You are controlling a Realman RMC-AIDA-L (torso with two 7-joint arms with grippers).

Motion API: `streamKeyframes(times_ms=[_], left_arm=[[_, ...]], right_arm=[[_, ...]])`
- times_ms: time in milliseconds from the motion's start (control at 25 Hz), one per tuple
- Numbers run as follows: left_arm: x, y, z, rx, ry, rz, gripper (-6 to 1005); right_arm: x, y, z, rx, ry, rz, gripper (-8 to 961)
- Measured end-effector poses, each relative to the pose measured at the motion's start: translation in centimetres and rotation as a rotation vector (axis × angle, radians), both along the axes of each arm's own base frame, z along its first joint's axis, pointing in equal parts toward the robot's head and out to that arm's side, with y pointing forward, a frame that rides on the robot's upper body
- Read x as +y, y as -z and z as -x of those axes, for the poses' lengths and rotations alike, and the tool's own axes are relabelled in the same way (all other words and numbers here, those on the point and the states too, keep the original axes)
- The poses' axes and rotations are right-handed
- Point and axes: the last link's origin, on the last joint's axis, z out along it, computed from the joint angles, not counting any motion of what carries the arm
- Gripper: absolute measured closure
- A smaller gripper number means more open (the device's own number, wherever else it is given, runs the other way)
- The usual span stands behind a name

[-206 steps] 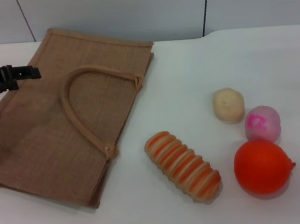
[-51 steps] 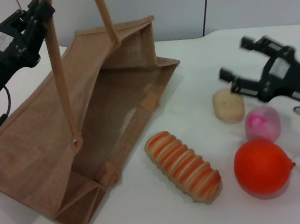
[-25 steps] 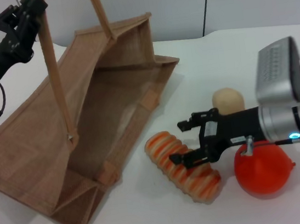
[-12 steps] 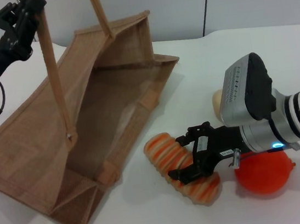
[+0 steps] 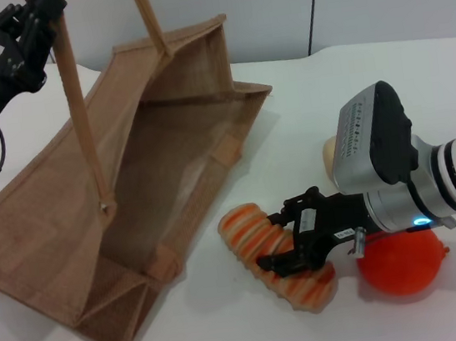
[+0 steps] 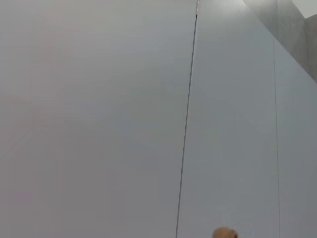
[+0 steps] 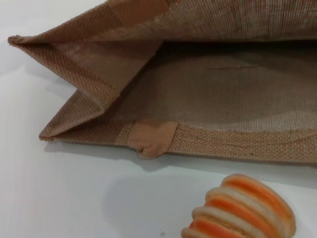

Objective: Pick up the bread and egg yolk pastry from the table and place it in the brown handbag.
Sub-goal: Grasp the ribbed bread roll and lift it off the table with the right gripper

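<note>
Bread [image 5: 278,255] lies on the table just beside the brown handbag [image 5: 169,170], and the right gripper [image 5: 292,242] has dropped over it, fingers spread astride it, not yet clamped. Left gripper [image 5: 32,20] keeps a handle pinched, mouth open.

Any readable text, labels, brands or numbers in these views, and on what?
No legible text in any view.
White label on the left gripper: too blurred to read.
White tag on the right gripper: too small to read.
Brown handbag and bread: no print visible.
</note>
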Motion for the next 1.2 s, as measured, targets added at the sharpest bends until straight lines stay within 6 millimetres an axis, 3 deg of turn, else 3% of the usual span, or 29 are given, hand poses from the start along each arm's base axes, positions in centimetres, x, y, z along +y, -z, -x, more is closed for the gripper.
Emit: streamKeyframes(times_ms=[840, 1200], left_arm=[[0.1, 0.1, -0.1, 0.004, 0.001, 0.006, 887], [0.6, 0.4, -1.0, 0.002, 0.029, 0.03, 887]], right_arm=[[0.2, -1.0, 0.9, 0.034, -0.059, -0.035, 395], [1.1, -2.5, 3.9, 0.105, -0.126, -0.075, 468]])
